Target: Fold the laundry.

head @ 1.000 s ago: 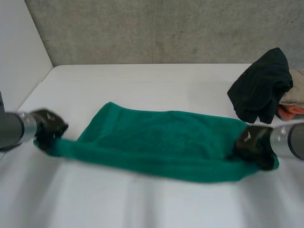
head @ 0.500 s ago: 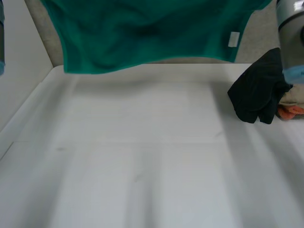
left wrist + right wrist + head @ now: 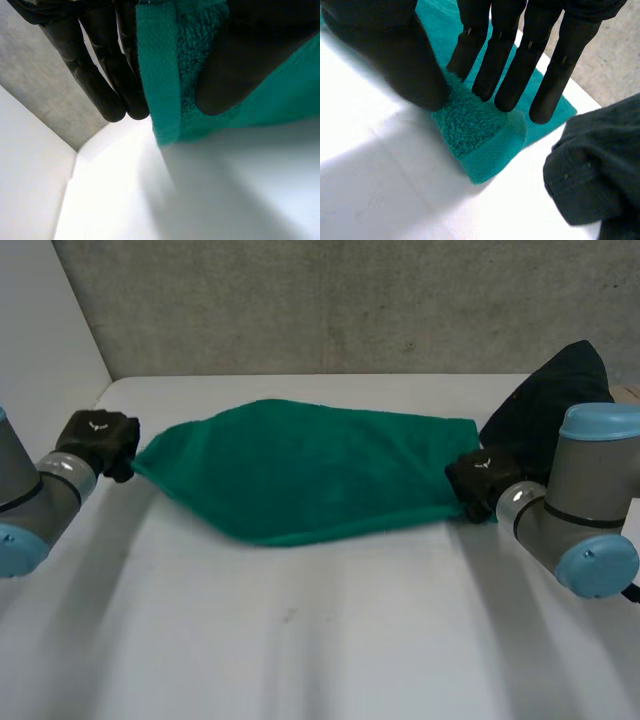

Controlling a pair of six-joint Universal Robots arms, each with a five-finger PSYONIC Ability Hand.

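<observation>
**Soft towel (image 3: 310, 475) sagging above the table (image 3: 320, 640)**

The left hand (image 3: 97, 440) is pinching the green towel's left end between thumb and fingers, while the right hand (image 3: 480, 480) is clamping its right corner, near the dark garment (image 3: 560, 390) at far right. Light, limp and fluffy, it is probably needing corner grips to keep edges straight.

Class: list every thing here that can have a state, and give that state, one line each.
green towel: stretched out between both hands, gripped at each end.
left hand: shut on the green towel's end.
right hand: shut on the green towel's corner.
dark garment: crumpled in a heap.
</observation>
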